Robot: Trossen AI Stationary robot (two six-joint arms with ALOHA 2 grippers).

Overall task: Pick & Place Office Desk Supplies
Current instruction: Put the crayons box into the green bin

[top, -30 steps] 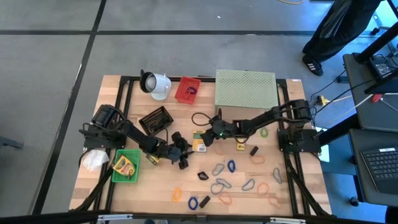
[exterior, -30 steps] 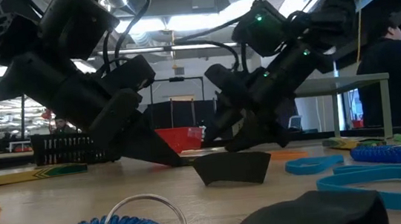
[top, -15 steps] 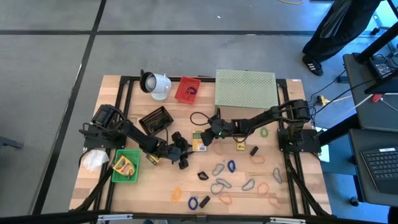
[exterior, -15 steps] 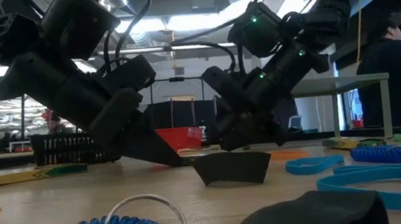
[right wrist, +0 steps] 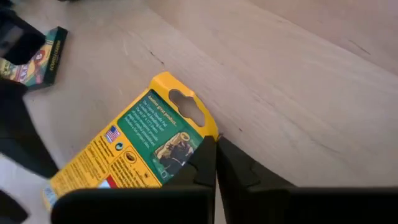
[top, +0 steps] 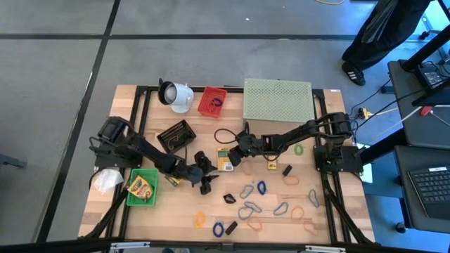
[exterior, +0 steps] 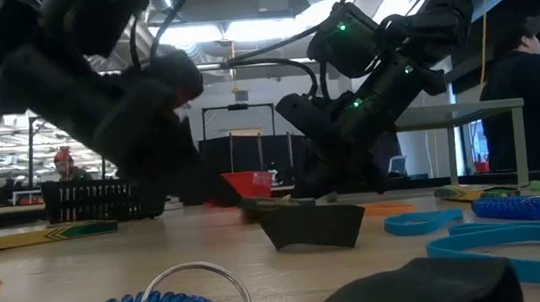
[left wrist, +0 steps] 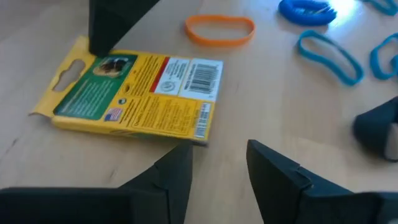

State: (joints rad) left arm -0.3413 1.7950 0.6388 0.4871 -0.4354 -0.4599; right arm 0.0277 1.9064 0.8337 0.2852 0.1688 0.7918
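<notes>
At table centre: crayon box (top: 225, 160), yellow-green, flat, barcode side up.
Right gripper (top: 235, 153) fingers closed on its hanger end; left gripper (top: 204, 171), fingers parted, empty, just beside it. An orange rubber band (left wrist: 219, 29) and blue bands (top: 261, 187) lie nearby.

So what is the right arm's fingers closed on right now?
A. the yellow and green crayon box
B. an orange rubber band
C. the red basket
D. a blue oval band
A: in the right wrist view the right gripper has its fingers pinched together on the edge of the crayon box, which lies flat on the table.
</notes>
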